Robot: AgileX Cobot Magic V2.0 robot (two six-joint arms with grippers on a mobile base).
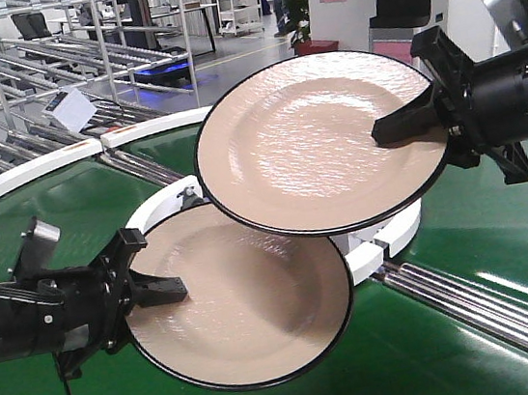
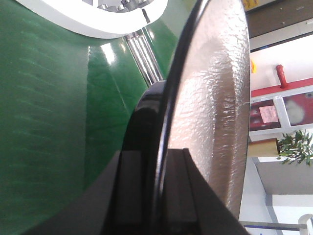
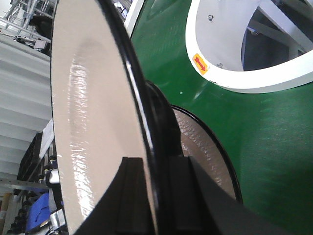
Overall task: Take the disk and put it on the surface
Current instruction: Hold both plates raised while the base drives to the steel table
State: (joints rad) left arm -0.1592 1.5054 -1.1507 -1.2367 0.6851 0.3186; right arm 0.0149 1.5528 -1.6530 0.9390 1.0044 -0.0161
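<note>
In the front view the upper plate (image 1: 306,143) covers the upper right part of the lower plate (image 1: 249,307), and each plate hides the finger beneath it. The left fingers (image 1: 160,291), at lower left, are clamped on the lower plate's left rim. The right fingers (image 1: 405,123), at upper right, are clamped on the upper plate's right rim. Both plates are over the green belt (image 1: 482,227). Each wrist view shows a rim edge-on between the fingers, cut off by the frame.

left hand (image 1: 164,290) clamped, right hand (image 1: 396,128) clamped
</note>
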